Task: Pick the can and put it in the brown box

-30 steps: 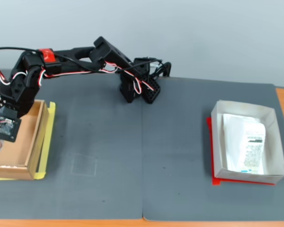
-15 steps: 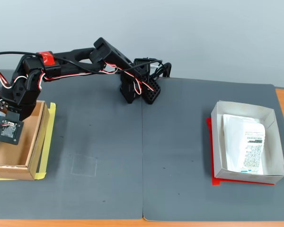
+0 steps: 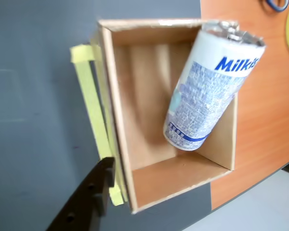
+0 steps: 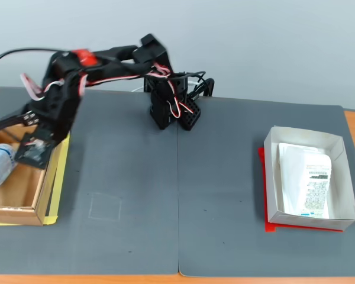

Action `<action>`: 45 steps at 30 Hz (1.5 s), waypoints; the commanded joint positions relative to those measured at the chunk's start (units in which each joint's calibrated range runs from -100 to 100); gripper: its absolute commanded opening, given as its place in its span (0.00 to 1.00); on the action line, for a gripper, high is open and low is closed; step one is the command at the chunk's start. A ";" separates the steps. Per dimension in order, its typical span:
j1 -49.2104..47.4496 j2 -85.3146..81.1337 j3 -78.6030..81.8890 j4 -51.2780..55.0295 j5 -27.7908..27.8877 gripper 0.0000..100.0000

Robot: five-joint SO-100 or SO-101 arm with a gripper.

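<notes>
One can [image 3: 207, 86] lies tilted inside the brown box [image 3: 183, 175], leaning on its far wall. My gripper [image 4: 23, 127] is open and empty, up above the box edge. I think the job is almost done. All that is left is to pull my arm away.

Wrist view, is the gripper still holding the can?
No, the can lies tilted inside the brown box, with no finger touching it.
</notes>
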 commanded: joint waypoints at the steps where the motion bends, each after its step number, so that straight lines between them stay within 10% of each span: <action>1: -3.77 -11.55 2.94 1.25 -1.11 0.28; 8: -10.92 -25.95 13.26 0.55 -1.47 0.01; 24: -29.20 -59.66 43.03 0.38 -19.66 0.01; 45: -41.14 -106.17 105.20 -19.91 -20.44 0.01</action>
